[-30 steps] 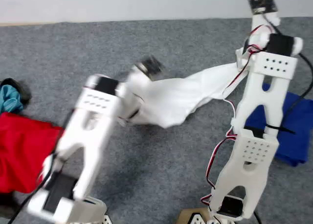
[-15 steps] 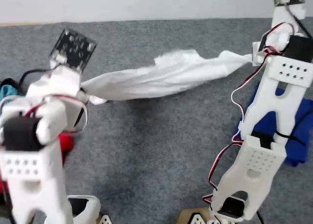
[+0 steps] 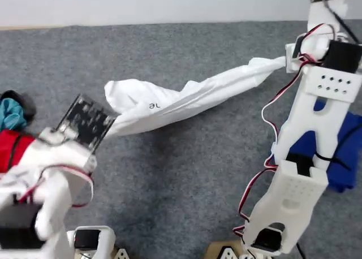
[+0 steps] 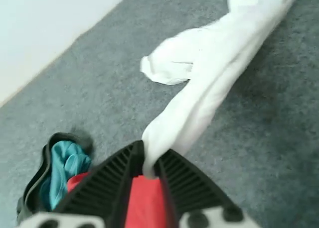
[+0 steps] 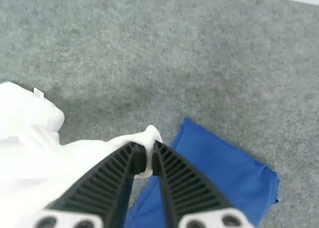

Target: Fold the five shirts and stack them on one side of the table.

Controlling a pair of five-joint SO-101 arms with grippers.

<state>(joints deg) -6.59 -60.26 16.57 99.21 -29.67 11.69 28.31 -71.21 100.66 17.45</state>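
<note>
My left gripper (image 4: 148, 158), clamped on one end of the white shirt (image 3: 186, 98), has pulled back over the red shirt (image 3: 11, 151). The cloth now hangs stretched above the table (image 3: 186, 185) to my right gripper (image 5: 147, 151), which pinches the other end above the blue shirt (image 3: 345, 151). I judge it ready for flattening.

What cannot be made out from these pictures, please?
Blue shirt: high view, the right arm covers much of it.
Red shirt: high view, under the left arm and cut by the edge.
Teal shirt: high view, cut by the edge.
White shirt: all views, stretched between the grippers in folds.
</note>
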